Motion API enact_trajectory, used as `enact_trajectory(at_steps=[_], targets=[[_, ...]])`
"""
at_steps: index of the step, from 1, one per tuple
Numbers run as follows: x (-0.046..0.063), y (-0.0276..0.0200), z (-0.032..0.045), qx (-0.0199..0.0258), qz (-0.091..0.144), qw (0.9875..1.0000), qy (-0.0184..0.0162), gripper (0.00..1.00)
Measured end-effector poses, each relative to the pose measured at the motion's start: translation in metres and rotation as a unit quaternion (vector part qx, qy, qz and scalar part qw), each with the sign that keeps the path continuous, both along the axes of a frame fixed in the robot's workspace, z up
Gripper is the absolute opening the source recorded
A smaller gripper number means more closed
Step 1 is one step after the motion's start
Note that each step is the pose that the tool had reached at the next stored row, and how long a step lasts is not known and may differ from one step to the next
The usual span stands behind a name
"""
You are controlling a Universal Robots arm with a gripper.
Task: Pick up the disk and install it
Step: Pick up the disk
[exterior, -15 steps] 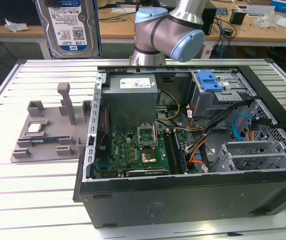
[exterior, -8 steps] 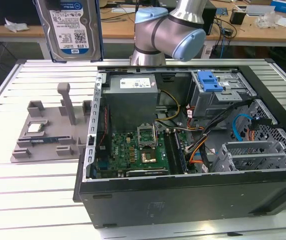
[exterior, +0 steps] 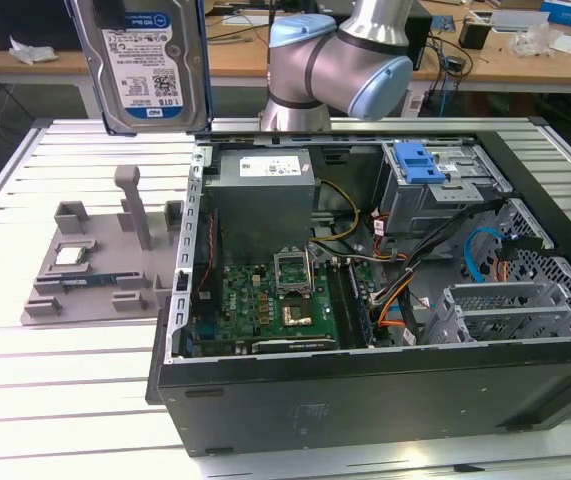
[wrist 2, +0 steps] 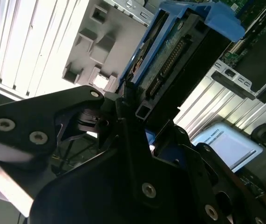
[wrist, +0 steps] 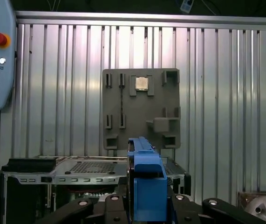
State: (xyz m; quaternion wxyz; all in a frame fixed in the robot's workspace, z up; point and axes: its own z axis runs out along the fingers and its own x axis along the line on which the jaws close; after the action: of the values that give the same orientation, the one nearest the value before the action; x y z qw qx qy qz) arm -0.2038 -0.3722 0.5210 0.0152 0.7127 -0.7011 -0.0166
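The disk (exterior: 151, 66) hung clear of the table (exterior: 65, 400), high on the exterior view's left. It stood upright with its white-and-blue label facing that camera. In the second wrist view, the disk's connector edge (wrist 2: 172, 58) and blue bracket (wrist 2: 223, 21) faced the camera. The gripper's black fingers (wrist 2: 123, 105) were clamped on the disk's near end. In the first wrist view the bracket (wrist: 146, 182) stood edge-on between the fingers (wrist: 112, 205). On the table sat the grey fixture (exterior: 95, 265), a processor chip (exterior: 70, 255) seated in it. Just beside it lay the open computer case (exterior: 365, 385), its motherboard (exterior: 265, 300) exposed. The robot arm (exterior: 340, 65) rose behind the case.
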Motion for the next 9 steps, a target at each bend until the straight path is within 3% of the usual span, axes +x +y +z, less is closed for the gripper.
enact_trajectory(at_steps=[3,8,9], targets=[[0.004,-0.0117,-0.0002,-0.0001,0.000,1.0000,0.0000,0.36],[0.007,-0.0219,-0.0004,-0.0001,0.000,1.0000,0.0000,0.36],[0.009,-0.0259,-0.0005,-0.0001,0.000,1.0000,0.0000,0.36]])
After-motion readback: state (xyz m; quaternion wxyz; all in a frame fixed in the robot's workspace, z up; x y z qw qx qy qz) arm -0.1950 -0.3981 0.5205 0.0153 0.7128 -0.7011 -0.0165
